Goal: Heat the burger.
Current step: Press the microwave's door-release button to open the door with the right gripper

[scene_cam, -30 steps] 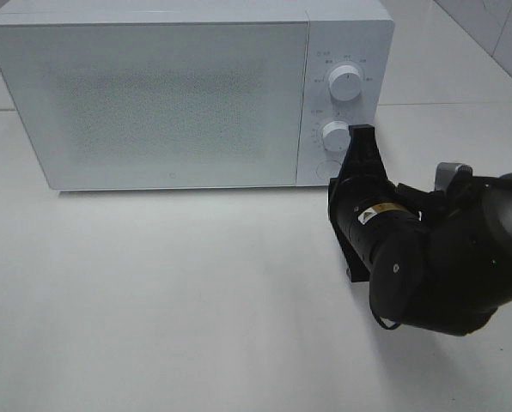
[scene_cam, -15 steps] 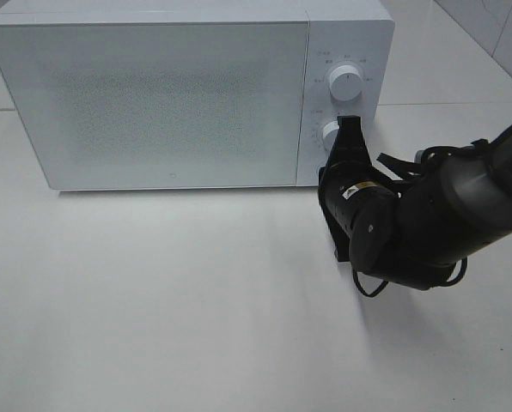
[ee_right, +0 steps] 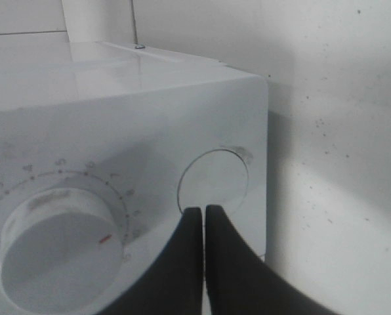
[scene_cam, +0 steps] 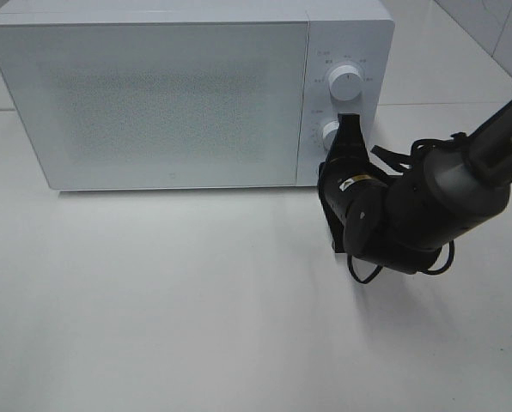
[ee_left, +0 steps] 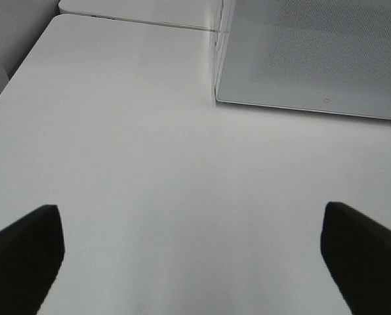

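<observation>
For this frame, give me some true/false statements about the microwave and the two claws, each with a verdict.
1. The microwave door is shut. True.
2. The right claw is spread wide. False: its fingers are pressed together.
3. The right claw's tips are at the round button next to the lower dial. True.
4. A burger sits on the table in front of the microwave. False: only bare table shows there.
5. The left claw grips something. False: it is open, with nothing between its fingers.
</observation>
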`<state>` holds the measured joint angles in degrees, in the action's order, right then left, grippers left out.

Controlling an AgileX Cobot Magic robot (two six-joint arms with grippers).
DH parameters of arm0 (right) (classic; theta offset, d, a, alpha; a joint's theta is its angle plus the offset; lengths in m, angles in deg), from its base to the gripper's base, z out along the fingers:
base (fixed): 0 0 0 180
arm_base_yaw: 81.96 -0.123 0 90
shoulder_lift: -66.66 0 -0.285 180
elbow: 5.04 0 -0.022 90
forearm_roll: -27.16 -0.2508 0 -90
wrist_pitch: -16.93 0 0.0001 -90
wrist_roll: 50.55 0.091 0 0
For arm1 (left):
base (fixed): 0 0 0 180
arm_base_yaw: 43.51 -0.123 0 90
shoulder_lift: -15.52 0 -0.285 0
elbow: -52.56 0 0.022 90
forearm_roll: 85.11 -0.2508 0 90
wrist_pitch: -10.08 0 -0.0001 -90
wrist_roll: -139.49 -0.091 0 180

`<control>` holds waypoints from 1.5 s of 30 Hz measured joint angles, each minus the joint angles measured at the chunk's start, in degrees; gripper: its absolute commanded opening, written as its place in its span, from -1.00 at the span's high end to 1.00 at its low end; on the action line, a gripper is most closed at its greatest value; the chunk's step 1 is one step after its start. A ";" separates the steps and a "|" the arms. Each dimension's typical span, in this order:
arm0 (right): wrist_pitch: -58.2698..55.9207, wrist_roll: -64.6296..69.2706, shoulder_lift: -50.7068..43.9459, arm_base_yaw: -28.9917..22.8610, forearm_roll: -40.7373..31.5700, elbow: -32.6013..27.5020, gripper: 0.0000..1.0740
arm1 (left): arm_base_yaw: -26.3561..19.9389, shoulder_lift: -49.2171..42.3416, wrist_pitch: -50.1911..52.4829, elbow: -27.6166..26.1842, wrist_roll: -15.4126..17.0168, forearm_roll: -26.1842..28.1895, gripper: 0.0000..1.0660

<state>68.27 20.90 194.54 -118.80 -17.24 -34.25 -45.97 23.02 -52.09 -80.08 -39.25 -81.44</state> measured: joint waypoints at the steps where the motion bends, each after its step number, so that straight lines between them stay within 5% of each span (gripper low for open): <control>1: 0.00 0.00 0.63 0.40 0.29 0.80 1.00 | 0.00 0.00 0.00 0.00 0.00 0.00 -0.87; 45: 1.32 -0.40 3.90 1.26 -2.58 4.87 1.00 | 0.00 0.00 0.00 0.00 0.00 0.00 -0.87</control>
<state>69.59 20.50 198.43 -117.54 -19.82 -29.38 -45.97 23.02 -52.09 -80.08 -39.25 -81.44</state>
